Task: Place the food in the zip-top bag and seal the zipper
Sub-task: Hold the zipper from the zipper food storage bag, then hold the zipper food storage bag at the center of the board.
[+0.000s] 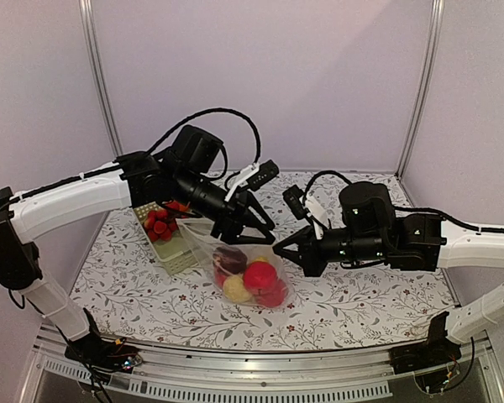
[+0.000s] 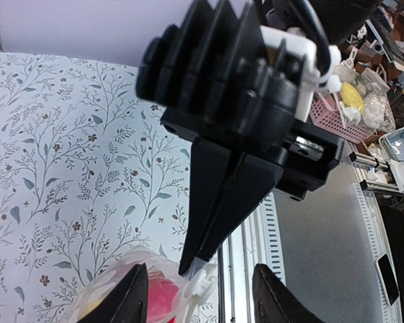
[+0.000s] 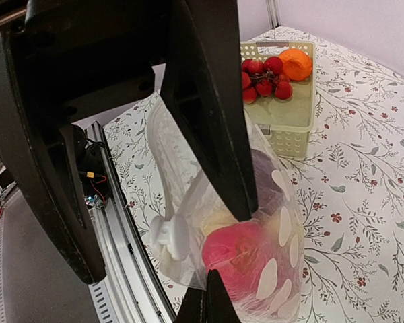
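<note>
Out beyond the left hand (image 1: 267, 233) sits the pale green basket (image 1: 178, 259). That hand hangs with its fingers apart and gripping nothing, straddling the top of the zip-top bag (image 1: 273, 285), probably lining up on the mouth edge. Below both hands the bag rests on the table (image 1: 361, 294) with the food (image 1: 259, 275) bunched inside, and the right hand (image 1: 281, 246), fingers pressed together, pinches the mouth edge right between the left hand's fingers, likely holding it up and taut for sealing.

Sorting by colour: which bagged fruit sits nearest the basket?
The dark maroon fruit; in the zip-top bag it lies behind the bright red fruit and yellow fruit.
</note>
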Tool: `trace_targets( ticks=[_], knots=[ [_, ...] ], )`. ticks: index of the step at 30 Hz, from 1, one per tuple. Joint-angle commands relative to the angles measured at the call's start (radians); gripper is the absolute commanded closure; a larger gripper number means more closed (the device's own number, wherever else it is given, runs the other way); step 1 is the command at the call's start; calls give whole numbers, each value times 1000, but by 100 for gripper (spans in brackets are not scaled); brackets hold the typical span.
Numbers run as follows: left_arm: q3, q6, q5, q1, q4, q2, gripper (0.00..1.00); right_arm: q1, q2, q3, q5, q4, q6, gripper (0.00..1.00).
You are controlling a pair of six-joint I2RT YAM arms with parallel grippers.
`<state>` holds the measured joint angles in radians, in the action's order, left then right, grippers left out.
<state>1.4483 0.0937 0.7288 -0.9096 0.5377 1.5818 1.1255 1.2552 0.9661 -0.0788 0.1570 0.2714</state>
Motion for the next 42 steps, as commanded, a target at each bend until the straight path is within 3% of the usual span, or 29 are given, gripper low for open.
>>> trace_targets(
  ticks=[1,19,25,29,36,42],
  knots=[
    [6,-1,71,0,5,17,48,7,-16,-4,-3,-27,-1,100],
    [-29,13,-9,-6,11,3,70,7,-17,-5,5,-33,5,100],
    [-29,18,-11,-8,13,-1,85,7,-17,-7,11,-33,8,100],
    [-28,17,-10,-8,12,-5,100,7,-20,-6,8,-33,9,99],
    [-26,15,-12,-8,4,-17,100,8,-27,-3,-16,-31,13,75],
    [-26,13,-9,-8,-2,-20,100,8,-13,8,-12,-33,6,68]
  ],
)
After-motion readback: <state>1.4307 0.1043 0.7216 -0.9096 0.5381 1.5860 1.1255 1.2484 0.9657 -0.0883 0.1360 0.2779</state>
